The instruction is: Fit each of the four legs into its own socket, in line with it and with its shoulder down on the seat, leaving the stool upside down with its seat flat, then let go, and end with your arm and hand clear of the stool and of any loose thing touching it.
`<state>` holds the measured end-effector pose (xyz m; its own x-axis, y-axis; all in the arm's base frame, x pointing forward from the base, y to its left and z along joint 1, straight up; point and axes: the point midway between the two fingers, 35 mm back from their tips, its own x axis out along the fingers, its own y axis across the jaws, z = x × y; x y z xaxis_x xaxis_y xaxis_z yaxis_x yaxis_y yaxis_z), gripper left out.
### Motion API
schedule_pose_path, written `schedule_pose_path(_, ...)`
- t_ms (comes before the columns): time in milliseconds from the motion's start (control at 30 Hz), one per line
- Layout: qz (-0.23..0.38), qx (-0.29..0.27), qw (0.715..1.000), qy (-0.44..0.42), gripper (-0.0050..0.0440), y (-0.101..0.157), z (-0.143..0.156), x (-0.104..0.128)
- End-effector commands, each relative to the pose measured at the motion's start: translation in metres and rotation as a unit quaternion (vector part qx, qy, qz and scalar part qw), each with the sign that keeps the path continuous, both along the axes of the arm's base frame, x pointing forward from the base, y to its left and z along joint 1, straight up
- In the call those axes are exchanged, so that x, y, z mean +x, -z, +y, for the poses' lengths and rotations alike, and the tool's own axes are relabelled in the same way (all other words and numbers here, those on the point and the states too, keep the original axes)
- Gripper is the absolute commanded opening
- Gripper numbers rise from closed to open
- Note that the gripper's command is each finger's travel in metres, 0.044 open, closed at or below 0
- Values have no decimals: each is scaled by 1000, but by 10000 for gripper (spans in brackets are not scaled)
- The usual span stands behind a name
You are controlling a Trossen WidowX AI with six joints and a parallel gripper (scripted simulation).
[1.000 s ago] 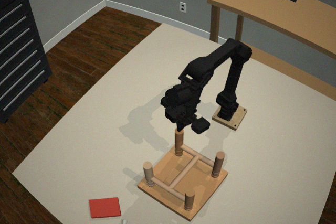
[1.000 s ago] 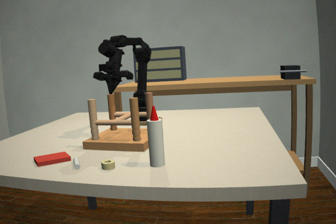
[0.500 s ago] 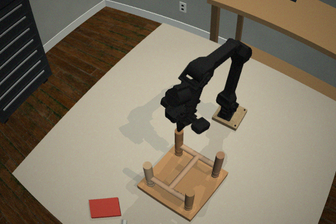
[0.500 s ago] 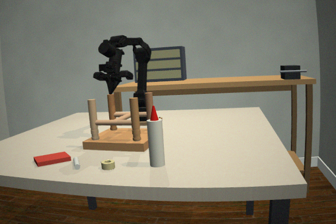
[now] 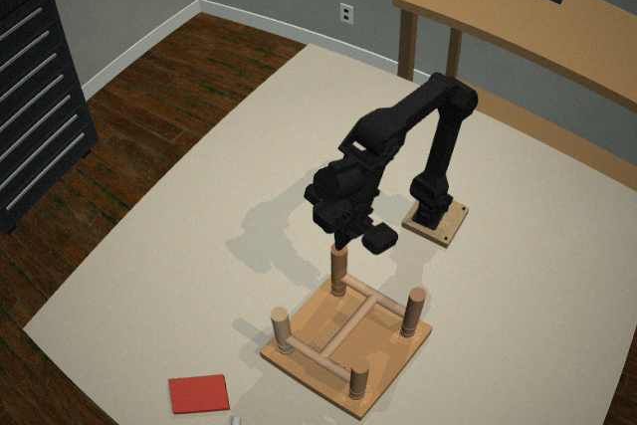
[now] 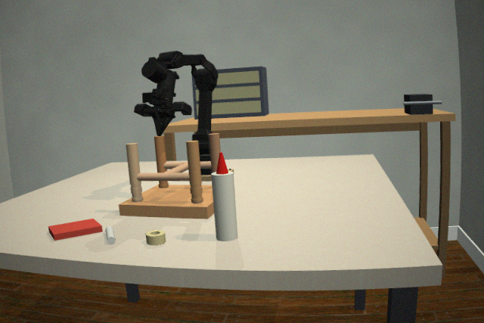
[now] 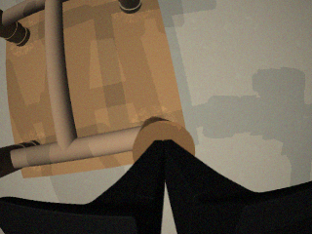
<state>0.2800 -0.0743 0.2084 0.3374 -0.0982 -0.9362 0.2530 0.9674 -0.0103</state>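
The seat (image 5: 383, 353) (image 6: 168, 210) (image 7: 138, 73) lies flat, underside up. Four legs stand upright at its corners: the back leg (image 5: 338, 268) (image 6: 160, 159) (image 7: 164, 131), left leg (image 5: 281, 327) (image 6: 133, 166), right leg (image 5: 413, 310) (image 6: 214, 147) and front leg (image 5: 358, 379) (image 6: 193, 166). Their ringed lower ends appear down at the seat; small gaps cannot be told. An H of stretchers (image 5: 349, 324) (image 6: 172, 176) (image 7: 59, 73) joins them. My gripper (image 5: 339, 247) (image 6: 159, 134) (image 7: 163, 148) is shut and empty, its tips at the back leg's top, touching or just above it.
A red block (image 5: 199, 393) (image 6: 75, 228), a small grey cylinder (image 5: 235, 420) (image 6: 110, 234), a yellowish ring (image 6: 156, 237) and a white bottle with a red tip (image 6: 225, 206) are near the table's front edge. The bottle hides the seat's right side in the exterior view.
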Motion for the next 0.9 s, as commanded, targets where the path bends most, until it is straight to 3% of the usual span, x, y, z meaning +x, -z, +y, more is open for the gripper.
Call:
schedule_pose_path(0, 45, 17, 999, -2, 0, 30, 3, -4)
schedule_pose_path(867, 45, 17, 999, -2, 0, 33, 3, -4)
